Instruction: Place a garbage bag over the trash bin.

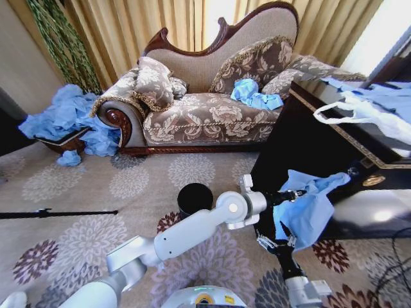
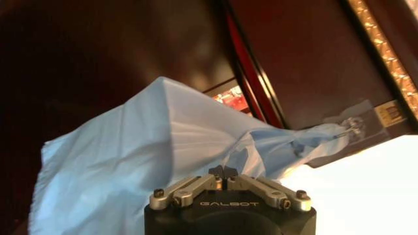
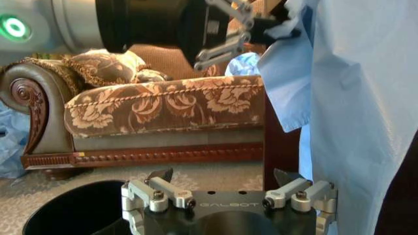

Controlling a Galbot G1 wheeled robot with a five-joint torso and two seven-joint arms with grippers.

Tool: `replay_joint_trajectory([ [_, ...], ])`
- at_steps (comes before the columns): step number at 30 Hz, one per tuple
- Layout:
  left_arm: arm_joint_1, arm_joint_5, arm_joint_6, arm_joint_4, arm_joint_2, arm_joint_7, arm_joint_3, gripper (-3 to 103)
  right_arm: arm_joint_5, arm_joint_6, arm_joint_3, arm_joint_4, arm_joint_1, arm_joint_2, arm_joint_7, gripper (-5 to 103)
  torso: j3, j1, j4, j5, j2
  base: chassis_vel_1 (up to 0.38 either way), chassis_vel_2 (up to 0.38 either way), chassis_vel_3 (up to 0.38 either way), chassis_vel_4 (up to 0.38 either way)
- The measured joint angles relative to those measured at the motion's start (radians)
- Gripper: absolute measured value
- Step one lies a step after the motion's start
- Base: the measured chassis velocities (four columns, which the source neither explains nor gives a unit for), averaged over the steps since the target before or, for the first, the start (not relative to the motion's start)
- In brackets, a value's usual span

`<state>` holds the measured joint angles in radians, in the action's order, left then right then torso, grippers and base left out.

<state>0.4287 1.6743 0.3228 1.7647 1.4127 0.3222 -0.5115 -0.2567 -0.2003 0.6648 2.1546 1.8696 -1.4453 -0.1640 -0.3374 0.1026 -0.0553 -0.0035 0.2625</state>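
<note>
While floral carpet (image 1: 77,244) spreads: trash bin (image 1: 194,198); sofa (image 1: 212,112); curtains (image 1: 160,25).

I am looking into a living room of a home. I see a carved sofa (image 1: 205,96) with patterned cushions (image 1: 154,82), long golden curtains (image 1: 141,25) behind it, a flowered carpet (image 1: 83,192) on the floor, and a dark wooden tabletop (image 1: 334,122) with gold trim.

Trash bin (image 3: 72,210) cut off by right wrist view's edge
</note>
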Motion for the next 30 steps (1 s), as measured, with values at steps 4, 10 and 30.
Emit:
replay_joint_trajectory([
  [4, 0.007, -0.004, 0.0, 0.006, -0.014, 0.0, 0.001, 0, 0.001, 0.0, -0.001, 0.0, 0.0, -0.003, -0.001, 100, 0.0, 0.0, 0.0, 0.0, 0.0, 0.0, 0.0, 0.0, 0.0],
  [10, 0.014, -0.016, 0.001, 0.009, -0.047, -0.001, 0.009, 0, 0.003, 0.0, -0.003, 0.001, 0.005, -0.004, -0.005, 100, 0.0, 0.0, 0.0, -0.0001, 0.0, 0.0, 0.0, 0.0, 0.0],
  [30, 0.065, -0.087, 0.013, 0.027, -0.12, -0.02, 0.011, 0, 0.009, -0.003, -0.002, 0.016, 0.023, -0.008, -0.014, 100, 0.0, 0.0, 0.0, -0.0002, 0.0, 0.0, 0.0, 0.0, 0.0],
])
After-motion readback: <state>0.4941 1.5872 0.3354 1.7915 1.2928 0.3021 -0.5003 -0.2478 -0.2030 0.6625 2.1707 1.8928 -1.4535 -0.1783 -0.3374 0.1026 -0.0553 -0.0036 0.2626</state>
